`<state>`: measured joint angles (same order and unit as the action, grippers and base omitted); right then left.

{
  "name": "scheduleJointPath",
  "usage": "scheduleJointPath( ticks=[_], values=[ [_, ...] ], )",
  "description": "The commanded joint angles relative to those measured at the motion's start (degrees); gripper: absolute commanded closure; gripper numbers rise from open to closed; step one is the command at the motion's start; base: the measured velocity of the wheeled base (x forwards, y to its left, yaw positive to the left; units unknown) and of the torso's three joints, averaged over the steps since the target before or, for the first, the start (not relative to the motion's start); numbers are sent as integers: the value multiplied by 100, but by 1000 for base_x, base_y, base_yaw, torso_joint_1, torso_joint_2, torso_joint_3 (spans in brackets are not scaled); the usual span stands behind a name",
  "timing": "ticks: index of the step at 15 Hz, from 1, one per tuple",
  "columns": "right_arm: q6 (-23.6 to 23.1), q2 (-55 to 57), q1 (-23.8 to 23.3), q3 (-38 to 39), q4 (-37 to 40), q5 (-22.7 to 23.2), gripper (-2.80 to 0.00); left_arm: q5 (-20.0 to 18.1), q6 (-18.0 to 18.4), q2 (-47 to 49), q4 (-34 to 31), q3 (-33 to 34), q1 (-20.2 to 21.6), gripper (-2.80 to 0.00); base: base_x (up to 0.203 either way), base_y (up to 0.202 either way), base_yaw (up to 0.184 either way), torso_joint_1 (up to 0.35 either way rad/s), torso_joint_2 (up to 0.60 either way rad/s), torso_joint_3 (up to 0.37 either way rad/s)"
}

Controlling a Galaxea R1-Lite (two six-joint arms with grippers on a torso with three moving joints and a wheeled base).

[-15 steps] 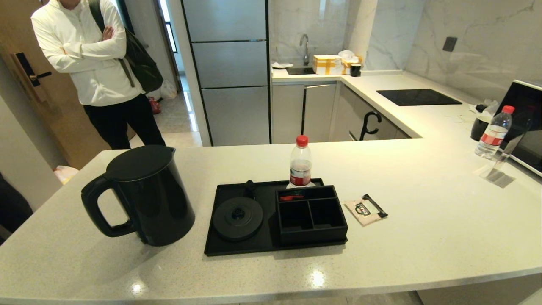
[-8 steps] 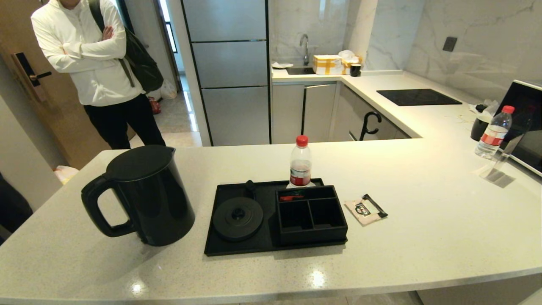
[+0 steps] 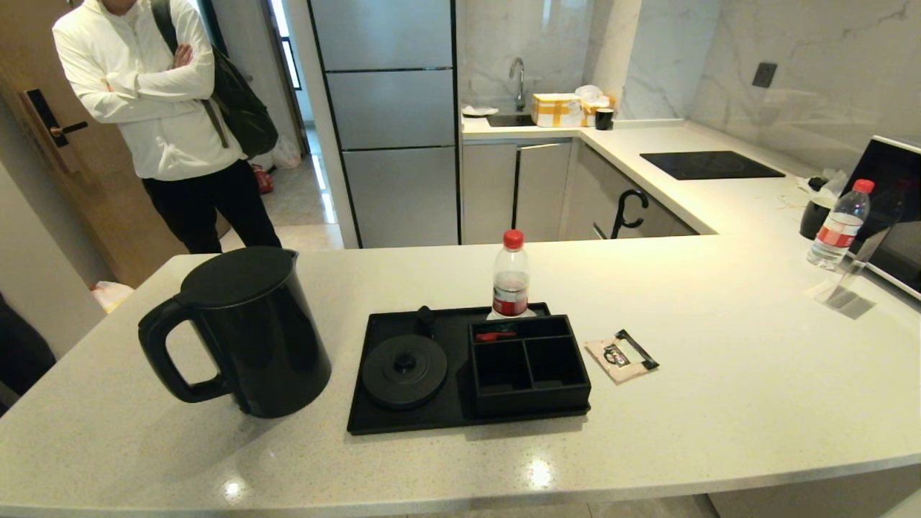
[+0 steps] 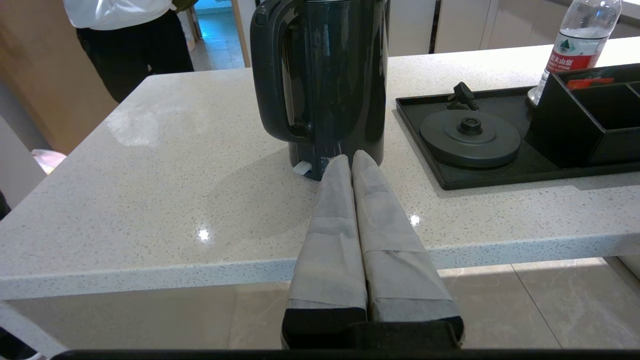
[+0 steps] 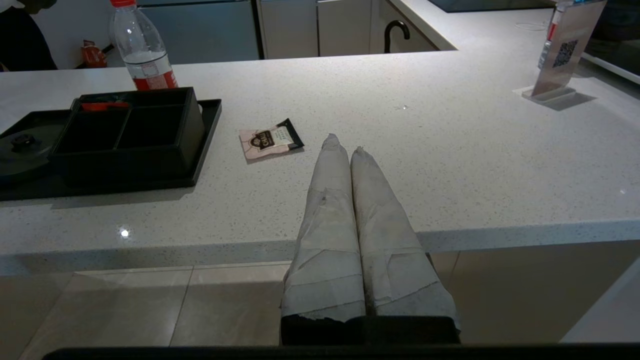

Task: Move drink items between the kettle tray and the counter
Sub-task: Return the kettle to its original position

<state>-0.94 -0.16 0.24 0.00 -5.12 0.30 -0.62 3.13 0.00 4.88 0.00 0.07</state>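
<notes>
Kettle (image 3: 248, 331) stood on counter (image 3: 719, 403) left of kettle tray (image 3: 374, 417), sachet (image 3: 620, 356) lay right of tray, left gripper (image 4: 350, 159) and right gripper (image 5: 345, 145) both pressed closed, holding nothing.

Home kitchen — fridge (image 3: 392, 122), sink tap (image 3: 516, 75), hob (image 3: 709, 165), stone counter (image 3: 719, 374).

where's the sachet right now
In the head view the sachet lies flat on the counter, just right of the black tray and its organiser box, touching neither.
</notes>
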Motion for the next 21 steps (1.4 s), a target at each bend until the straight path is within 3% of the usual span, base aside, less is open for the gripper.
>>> scheduleJointPath(
  ticks=[1, 16, 19, 21],
  values=[
    [-3, 16, 2, 176, 2, 5, 0, 1, 3, 0, 5, 202, 1, 0, 0, 0, 0, 0, 0, 0],
    [-3, 16, 2, 176, -7, 5, 0, 5, 21, 0, -9, 197, 1, 0, 0, 0, 0, 0, 0, 0],
    [-3, 16, 2, 176, -6, 5, 0, -70, 435, 9, -58, 184, 1, 0, 0, 0, 0, 0, 0, 0],
    [-3, 16, 2, 176, -7, 5, 0, -70, 489, 125, -67, 151, 3, 0, 0, 0, 0, 0, 0, 0]
  ],
)
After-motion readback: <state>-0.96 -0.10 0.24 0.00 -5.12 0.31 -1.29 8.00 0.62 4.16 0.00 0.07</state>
